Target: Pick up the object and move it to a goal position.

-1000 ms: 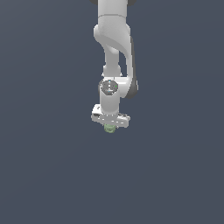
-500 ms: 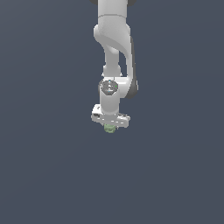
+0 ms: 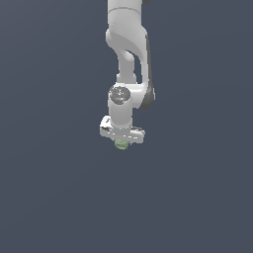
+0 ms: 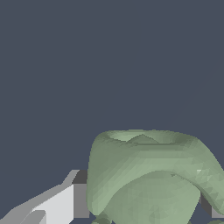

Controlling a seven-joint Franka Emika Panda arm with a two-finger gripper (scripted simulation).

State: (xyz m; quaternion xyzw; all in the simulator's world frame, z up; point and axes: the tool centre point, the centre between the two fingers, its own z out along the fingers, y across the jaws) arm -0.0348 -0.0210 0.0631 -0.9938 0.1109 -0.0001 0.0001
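The object (image 3: pixel 121 144) is a small pale green bumpy lump. In the exterior view it shows just under the white gripper (image 3: pixel 121 141), near the middle of the picture. In the wrist view the object (image 4: pixel 148 179) fills the near part of the picture, wedged between a white and grey finger (image 4: pixel 65 203) on one side and a sliver of the other finger (image 4: pixel 215 211) on the other. The gripper is shut on the object. The white arm (image 3: pixel 128 59) reaches down from the top of the exterior view.
A plain dark grey-blue surface (image 3: pixel 54 188) lies all around the arm. No other things show in either view.
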